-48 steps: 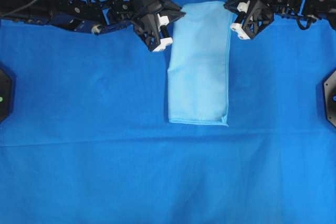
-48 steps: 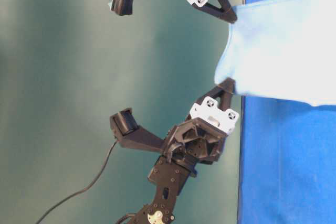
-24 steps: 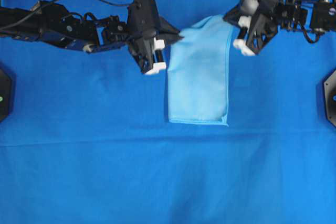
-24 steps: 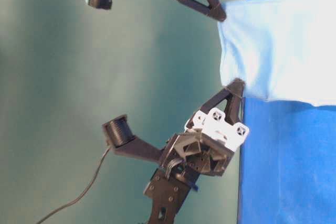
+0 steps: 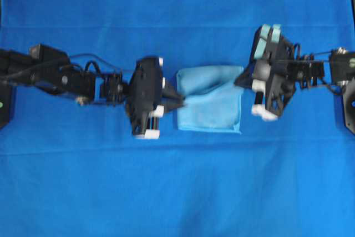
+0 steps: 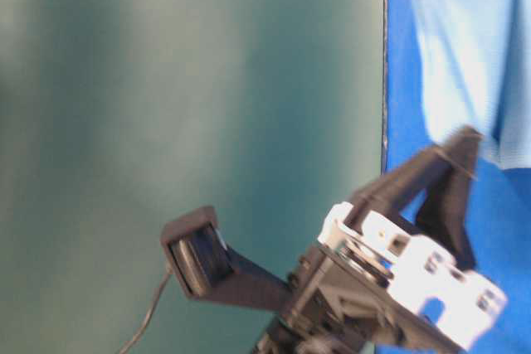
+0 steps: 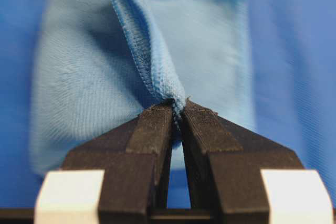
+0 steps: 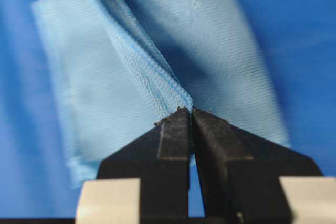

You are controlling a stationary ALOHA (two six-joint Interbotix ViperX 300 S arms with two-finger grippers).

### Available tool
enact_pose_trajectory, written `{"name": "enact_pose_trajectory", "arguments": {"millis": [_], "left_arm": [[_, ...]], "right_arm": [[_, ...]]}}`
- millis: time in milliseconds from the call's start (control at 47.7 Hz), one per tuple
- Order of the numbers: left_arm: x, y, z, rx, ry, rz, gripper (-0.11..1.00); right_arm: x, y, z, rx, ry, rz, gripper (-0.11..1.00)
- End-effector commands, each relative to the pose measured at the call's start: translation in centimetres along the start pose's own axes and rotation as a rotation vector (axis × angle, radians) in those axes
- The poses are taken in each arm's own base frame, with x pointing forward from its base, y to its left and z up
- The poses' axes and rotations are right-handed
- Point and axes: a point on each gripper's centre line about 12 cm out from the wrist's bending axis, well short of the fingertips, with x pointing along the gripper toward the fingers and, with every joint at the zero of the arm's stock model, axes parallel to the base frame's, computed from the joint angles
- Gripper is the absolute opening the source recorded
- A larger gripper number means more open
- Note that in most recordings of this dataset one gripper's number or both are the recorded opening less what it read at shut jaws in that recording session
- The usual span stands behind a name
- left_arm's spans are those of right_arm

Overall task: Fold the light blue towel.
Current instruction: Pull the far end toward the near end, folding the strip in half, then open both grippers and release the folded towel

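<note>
Both tools have carried the ribbed light blue towel (image 5: 213, 101) (hem pinched in each) over itself.

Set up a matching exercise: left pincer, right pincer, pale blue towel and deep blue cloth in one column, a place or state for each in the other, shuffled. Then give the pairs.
Column one:
1. left pincer
2. right pincer
3. pale sky-blue microfibre towel
4. large deep royal-blue cloth

Column two:
A. covers the whole table
B. partly doubled over, two corners lifted
C. shut on the towel's corner, left side of the overhead view
D. shut on the towel's corner, right side of the overhead view

Pairs: 1-C, 2-D, 3-B, 4-A
</note>
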Motion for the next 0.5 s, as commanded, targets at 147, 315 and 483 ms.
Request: {"name": "enact_pose_trajectory", "arguments": {"millis": [147,315,483], "left_arm": [[0.1,-2.0,0.0,0.018,-0.006,-0.04,0.03],[0.9,-1.5,-0.4,0.011,-0.016,-0.027,0.03],[1.1,-1.4,-0.5,0.01,-0.027,-0.024,0.04]], "right_arm": [[1.7,2.1,-1.1,0.003,0.063,0.035,0.03],[2.3,2.7,-1.2,0.006,0.079,0.042,0.03],[2.4,3.0,-1.0,0.007,0.064,0.057,0.03]]}}
